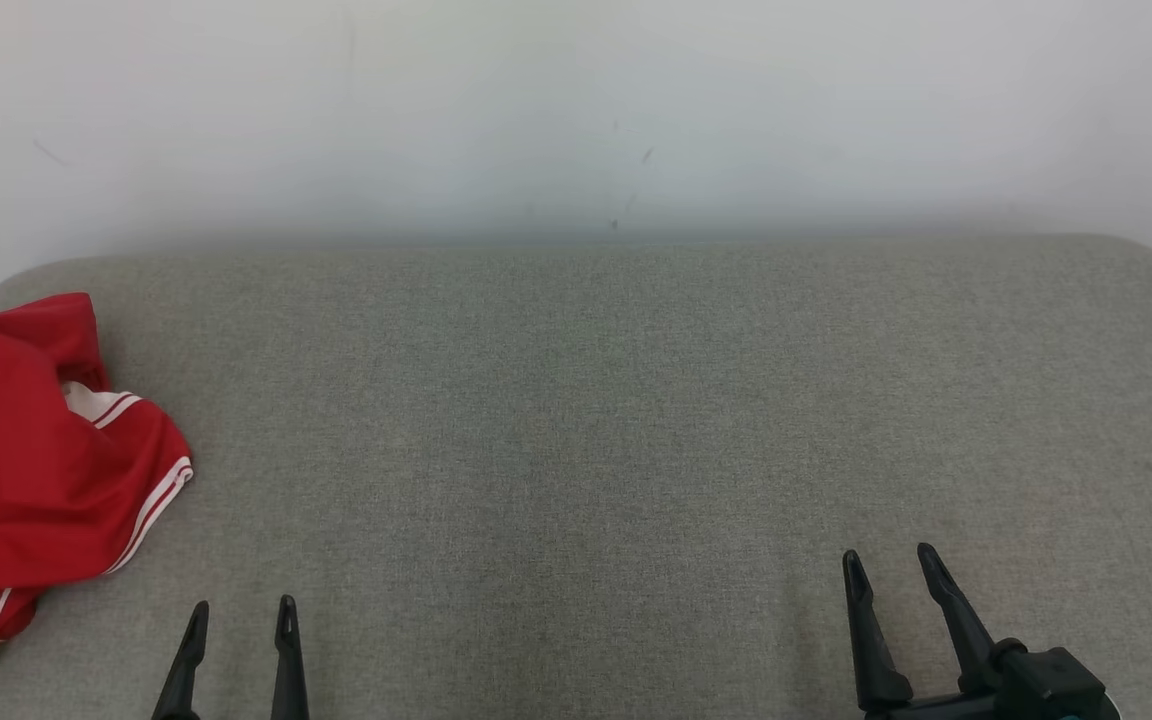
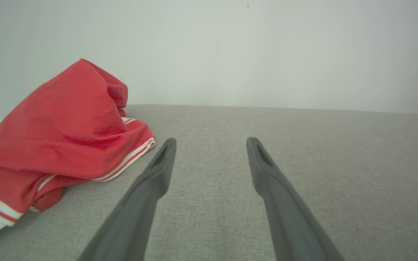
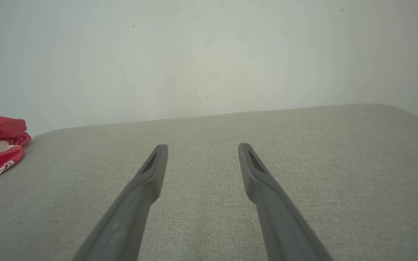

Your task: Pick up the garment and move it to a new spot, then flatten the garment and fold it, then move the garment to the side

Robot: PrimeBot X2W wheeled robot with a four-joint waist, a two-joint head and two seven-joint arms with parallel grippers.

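So, your garment (image 1: 26, 460) sits crumpled in a heap at the far left edge of the grey pad (image 1: 576, 400). It's red with white stripes along the hems, and part of it runs off the left side of the head view. Your left gripper (image 1: 242, 603) is at the lower left, fingers spread wide apart, tips pointing toward the wall (image 1: 576, 100). It's near the garment but not touching: in the left wrist view the striped hem lies just beside the left fingertip with a strip of pad between them. Your right gripper (image 1: 888, 552) is at the lower right, also spread wide over bare pad, well apart from the garment, which shows small at the left edge of its wrist view.
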